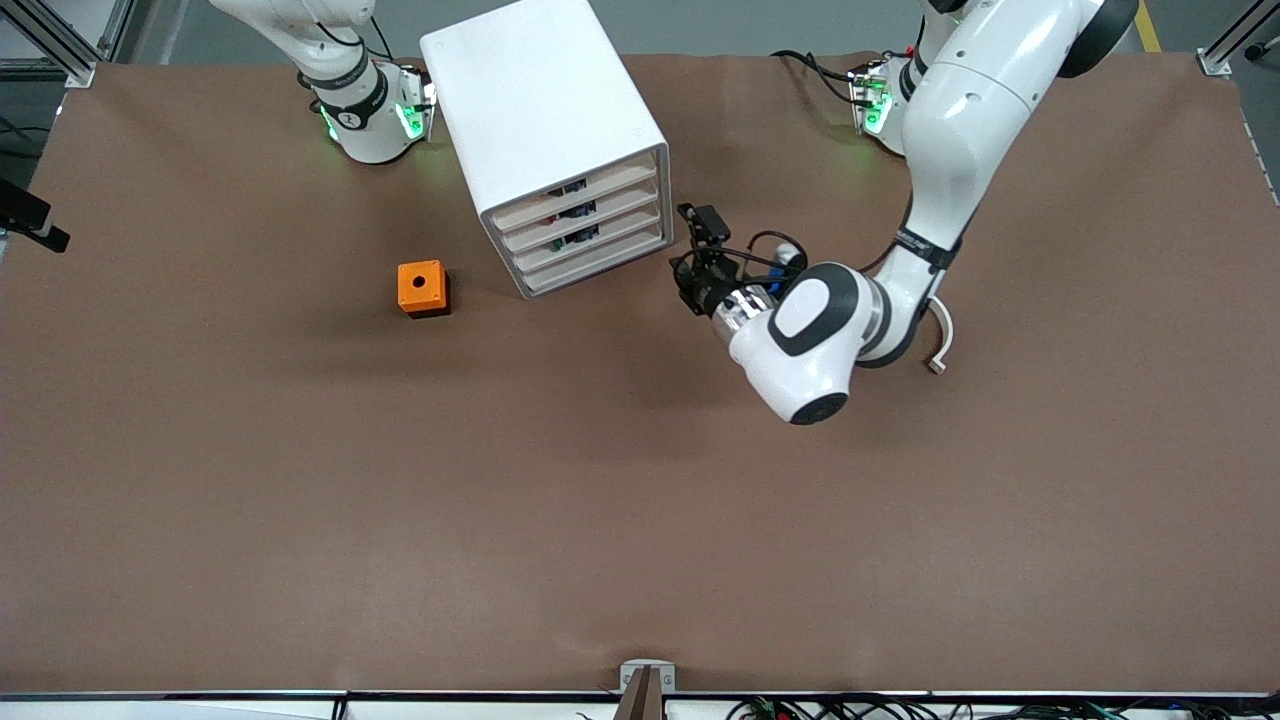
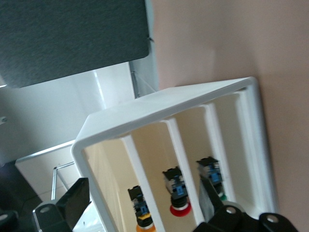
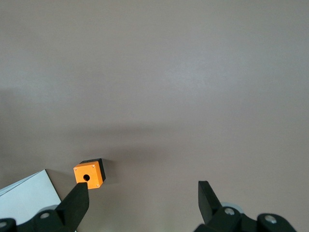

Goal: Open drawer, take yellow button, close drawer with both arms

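The drawer (image 1: 580,190) sits shut at the top of the cabinet (image 1: 545,110), with bare desk (image 1: 640,520) all around. The button (image 2: 143,212) is inside. The left claw (image 1: 690,262) is spread by the cabinet's front corner. The right claw (image 3: 142,198) is spread too, off to the side of the orange box (image 1: 421,287).

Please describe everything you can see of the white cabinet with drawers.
The cabinet is white, smooth like plastic, with rounded corners. It stands on the brown table, turned at an angle. Four shallow drawers fill its front; all look closed, including the uppermost drawer. Small parts show inside. The left hand is beside its front, touching nothing.
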### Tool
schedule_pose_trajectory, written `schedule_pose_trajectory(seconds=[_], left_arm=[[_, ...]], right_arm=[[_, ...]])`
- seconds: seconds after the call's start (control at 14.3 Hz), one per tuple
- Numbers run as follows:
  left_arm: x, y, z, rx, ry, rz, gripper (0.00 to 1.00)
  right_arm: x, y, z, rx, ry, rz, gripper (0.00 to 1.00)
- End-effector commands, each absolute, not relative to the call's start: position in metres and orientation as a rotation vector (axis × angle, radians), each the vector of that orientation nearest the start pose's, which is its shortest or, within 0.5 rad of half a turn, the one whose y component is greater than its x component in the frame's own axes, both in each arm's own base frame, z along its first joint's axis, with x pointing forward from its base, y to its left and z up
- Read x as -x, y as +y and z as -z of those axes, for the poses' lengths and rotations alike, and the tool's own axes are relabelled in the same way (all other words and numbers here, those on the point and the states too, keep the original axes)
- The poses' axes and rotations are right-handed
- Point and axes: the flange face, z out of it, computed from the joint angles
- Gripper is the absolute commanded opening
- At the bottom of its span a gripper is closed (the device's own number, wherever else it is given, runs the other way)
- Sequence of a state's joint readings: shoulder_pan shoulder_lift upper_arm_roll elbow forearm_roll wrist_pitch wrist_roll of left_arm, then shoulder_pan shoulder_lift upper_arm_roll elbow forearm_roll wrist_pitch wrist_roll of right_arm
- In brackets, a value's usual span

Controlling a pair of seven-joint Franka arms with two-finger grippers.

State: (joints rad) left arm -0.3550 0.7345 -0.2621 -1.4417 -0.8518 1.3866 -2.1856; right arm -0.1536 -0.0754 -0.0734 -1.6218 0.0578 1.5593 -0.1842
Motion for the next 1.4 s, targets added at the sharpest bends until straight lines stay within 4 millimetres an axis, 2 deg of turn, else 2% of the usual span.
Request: schedule_pose_trajectory(seconds=[0.0,0.07,0.21,0.42,0.63,1.05,1.19,1.33], left_arm=[[-0.487,-0.444,-0.285,-1.882,2.396,2.087,1.00],[-0.485,-0.447,-0.284,-1.871,2.427,2.093,1.00],[-0.480,-0.453,-0.277,-1.877,2.441,2.097,0.74],[-0.469,-0.465,-0.268,-1.863,2.428,2.158,0.55],[-0.462,-0.472,-0.264,-1.856,2.423,2.190,0.55],[-0.432,-0.498,-0.253,-1.921,2.406,2.238,0.54],[-0.417,-0.507,-0.250,-1.959,2.394,2.273,0.50],[-0.416,-0.508,-0.250,-1.960,2.391,2.277,0.40]], right_arm=[[-0.513,-0.121,-0.638,3.064,0.056,0.034,1.00],[-0.513,-0.121,-0.638,3.064,0.056,0.034,1.00],[-0.514,-0.121,-0.636,3.063,0.057,0.027,1.00],[-0.514,-0.121,-0.635,3.063,0.057,0.025,1.00],[-0.514,-0.121,-0.635,3.063,0.057,0.022,1.00],[-0.514,-0.122,-0.635,3.063,0.059,0.023,1.00],[-0.513,-0.122,-0.634,3.062,0.055,0.021,1.00],[-0.513,-0.122,-0.632,3.062,0.055,0.016,1.00]])
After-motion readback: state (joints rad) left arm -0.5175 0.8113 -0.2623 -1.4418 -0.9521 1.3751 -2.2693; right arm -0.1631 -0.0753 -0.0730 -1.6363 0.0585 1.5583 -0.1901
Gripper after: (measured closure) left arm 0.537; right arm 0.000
